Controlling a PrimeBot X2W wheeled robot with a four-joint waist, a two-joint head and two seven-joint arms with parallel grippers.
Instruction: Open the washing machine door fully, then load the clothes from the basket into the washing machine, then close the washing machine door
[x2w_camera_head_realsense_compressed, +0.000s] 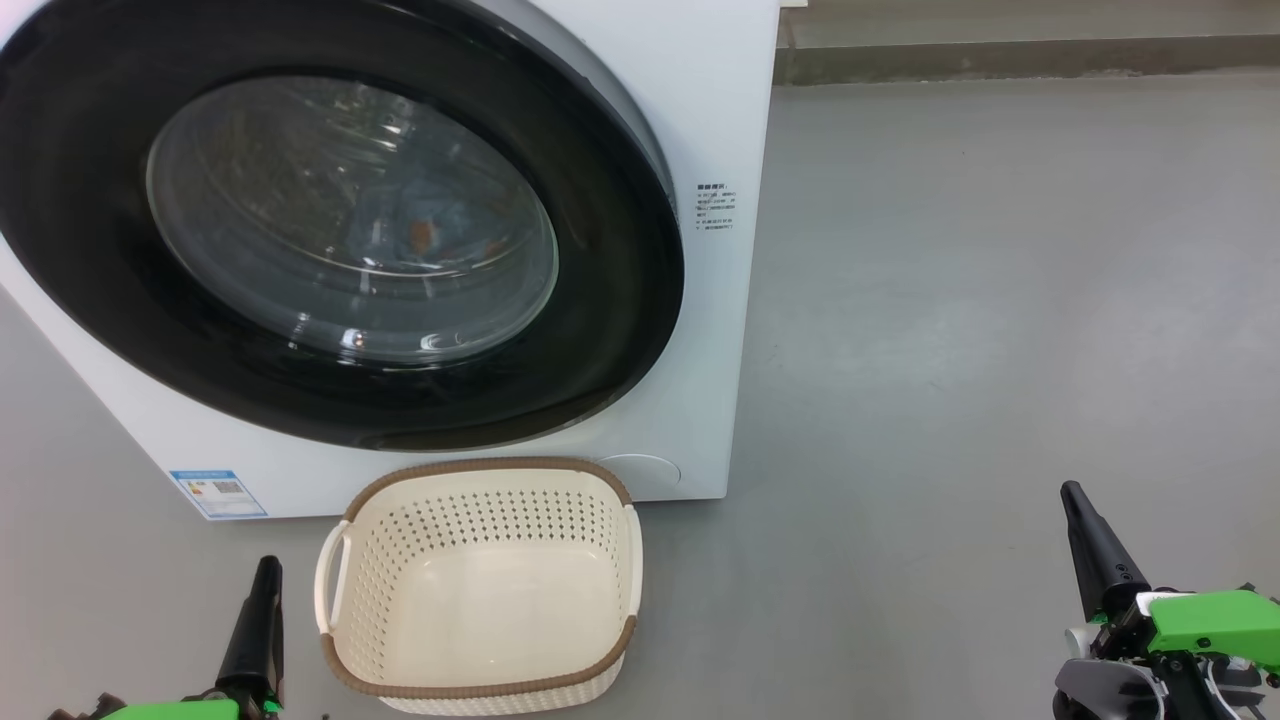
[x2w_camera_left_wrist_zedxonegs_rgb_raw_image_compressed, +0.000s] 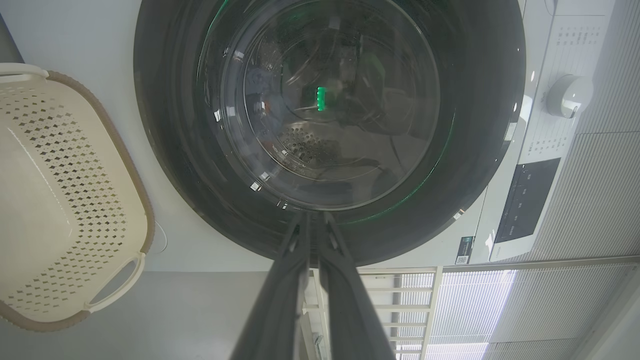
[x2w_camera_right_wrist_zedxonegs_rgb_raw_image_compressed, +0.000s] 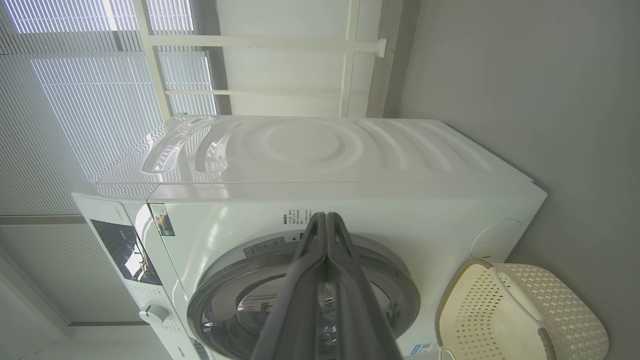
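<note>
The washing machine door (x2w_camera_head_realsense_compressed: 340, 225) is shut flush on the white washing machine (x2w_camera_head_realsense_compressed: 700, 120), with blue clothes (x2w_camera_head_realsense_compressed: 430, 228) visible behind its glass. The basket (x2w_camera_head_realsense_compressed: 480, 520) stands empty on the floor (x2w_camera_head_realsense_compressed: 950, 300) at the machine's front edge, so loading looks done. Low at either side, left gripper (x2w_camera_head_realsense_compressed: 268, 568) and right gripper (x2w_camera_head_realsense_compressed: 1073, 495) are clenched, holding nothing

Laundry room: washing machine (x2w_camera_head_realsense_compressed: 712, 330), basket (x2w_camera_head_realsense_compressed: 480, 520)

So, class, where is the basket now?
In the head view, the basket sits on the floor at lower centre-left, before the washer, below its door.
</note>
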